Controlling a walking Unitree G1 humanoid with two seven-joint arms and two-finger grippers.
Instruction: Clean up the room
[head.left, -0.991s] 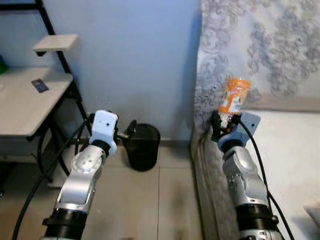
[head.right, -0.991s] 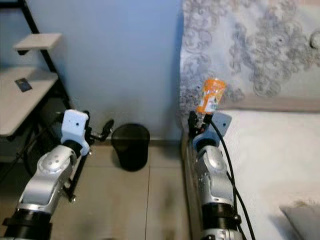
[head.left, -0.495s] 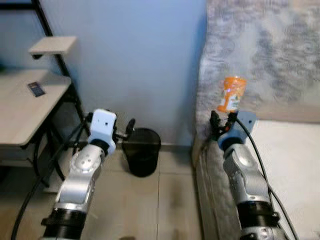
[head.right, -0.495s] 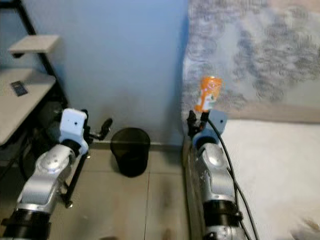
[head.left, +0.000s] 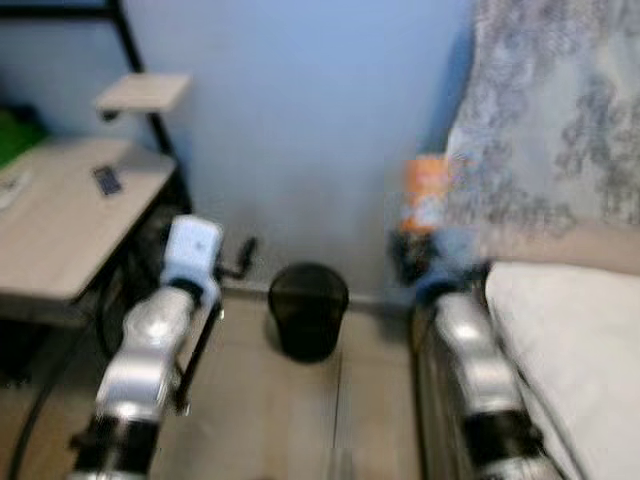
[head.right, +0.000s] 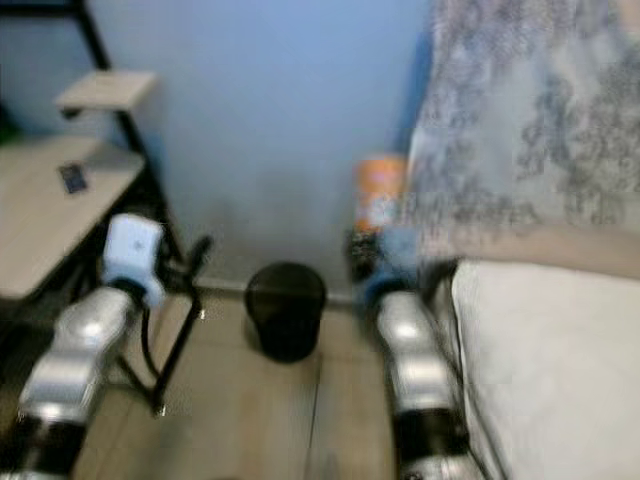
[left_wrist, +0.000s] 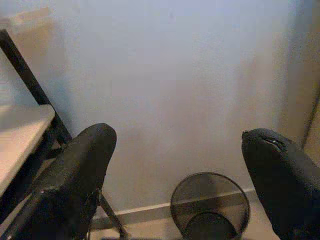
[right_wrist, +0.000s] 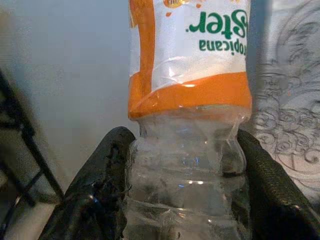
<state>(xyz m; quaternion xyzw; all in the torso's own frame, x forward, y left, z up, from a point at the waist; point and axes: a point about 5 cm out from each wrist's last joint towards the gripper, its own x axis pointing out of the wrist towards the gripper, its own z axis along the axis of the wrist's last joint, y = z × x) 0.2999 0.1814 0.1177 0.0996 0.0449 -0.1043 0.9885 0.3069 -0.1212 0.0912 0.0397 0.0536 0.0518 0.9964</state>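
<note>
Your right gripper (right_wrist: 182, 165) is clamped on the bottle (right_wrist: 187, 100), held up beside the bed (head.left: 560, 330). Carry it squarely over the bin (head.left: 308, 305) on the floor before releasing. Left gripper (left_wrist: 185, 155) hangs with fingers apart.

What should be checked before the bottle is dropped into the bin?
1. Right gripper shut on the bottle: ok.
2. Bottle upright in the grip: not ok, upside down.
3. Trash bin in sight, opening unobstructed: ok.
4. Bottle above the bin: not ok; it is off to the bin's right, near the bed.
5. Left gripper open, holding nothing: ok.
6. Head views sharp enough to aim: not ok, blurred.
</note>
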